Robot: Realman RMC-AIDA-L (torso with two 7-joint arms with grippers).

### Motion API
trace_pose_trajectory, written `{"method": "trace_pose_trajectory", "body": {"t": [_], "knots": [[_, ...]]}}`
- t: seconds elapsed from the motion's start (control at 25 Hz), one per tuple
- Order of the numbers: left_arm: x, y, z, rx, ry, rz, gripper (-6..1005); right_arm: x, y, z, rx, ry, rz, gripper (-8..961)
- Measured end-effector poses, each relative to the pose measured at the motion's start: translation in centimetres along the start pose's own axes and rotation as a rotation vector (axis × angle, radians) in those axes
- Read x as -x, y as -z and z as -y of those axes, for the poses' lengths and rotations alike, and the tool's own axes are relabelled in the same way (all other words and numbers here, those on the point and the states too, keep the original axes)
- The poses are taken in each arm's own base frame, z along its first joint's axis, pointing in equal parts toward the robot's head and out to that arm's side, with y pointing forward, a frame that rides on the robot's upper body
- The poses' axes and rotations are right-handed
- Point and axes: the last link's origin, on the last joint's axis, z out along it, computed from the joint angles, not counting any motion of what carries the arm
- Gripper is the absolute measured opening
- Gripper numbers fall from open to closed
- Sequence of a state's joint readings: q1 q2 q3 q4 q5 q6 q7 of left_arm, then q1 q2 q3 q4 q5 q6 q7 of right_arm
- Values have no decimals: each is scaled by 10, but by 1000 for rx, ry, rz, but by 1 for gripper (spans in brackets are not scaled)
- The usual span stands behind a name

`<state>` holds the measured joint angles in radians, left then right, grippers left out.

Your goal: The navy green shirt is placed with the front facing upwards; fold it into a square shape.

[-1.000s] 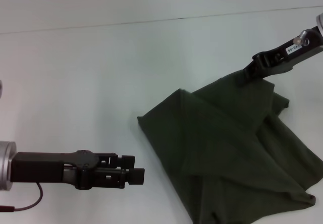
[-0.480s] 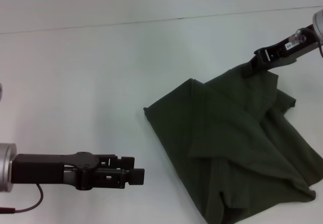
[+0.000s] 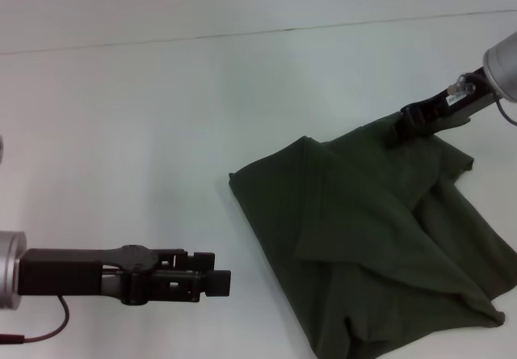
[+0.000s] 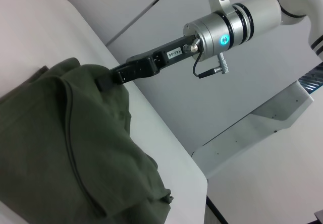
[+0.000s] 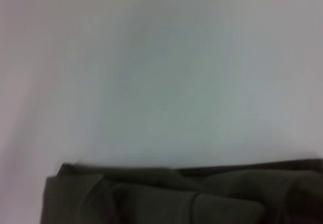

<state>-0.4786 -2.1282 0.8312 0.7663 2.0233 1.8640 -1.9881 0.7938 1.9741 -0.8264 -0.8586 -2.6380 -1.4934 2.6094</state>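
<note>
You're not getting the right gripper's (image 3: 401,124) fingertips, they're sitting buried in the shirt (image 3: 380,238). Shirt is running off the frame's bottom and right edges in head view. Lettering and collar aren't showing. Right wrist view is coming through blurred.

Light is even and bright from overhead on my head view; the white table (image 3: 161,116) looks washed out with a faint greenish tint toward the middle. Shadows are soft, just a thin dark rim under the navy green shirt (image 3: 363,238). The shirt reads very dark, folds barely separable. Left wrist view is sharp, with a small cyan glow on the right arm's cuff (image 4: 223,39). Right wrist view is badly out of focus: shirt edge (image 5: 192,196) smeared, table a grey-green haze, darker at the corners.
</note>
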Motion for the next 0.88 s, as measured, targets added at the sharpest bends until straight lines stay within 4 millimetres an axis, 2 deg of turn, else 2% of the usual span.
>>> {"method": "trace_pose_trajectory", "body": {"t": [0.12,0.32,0.44,0.56,0.72,0.88], "knots": [[2,-1,1,2,12,-1,807,2,5,8,-19,-31,33,103],[3,-1,2,-1,17,-3,806,4,11,15,-18,-64,75,339],[2,-1,1,7,21,0,805,3,16,13,4,-63,57,353],[1,-6,-1,29,53,24,804,2,21,4,76,-48,36,368],[1,-25,-5,81,157,105,802,4,26,-9,179,-34,55,368],[-5,-43,-3,91,311,141,801,5,27,-11,205,-32,69,368]]}}
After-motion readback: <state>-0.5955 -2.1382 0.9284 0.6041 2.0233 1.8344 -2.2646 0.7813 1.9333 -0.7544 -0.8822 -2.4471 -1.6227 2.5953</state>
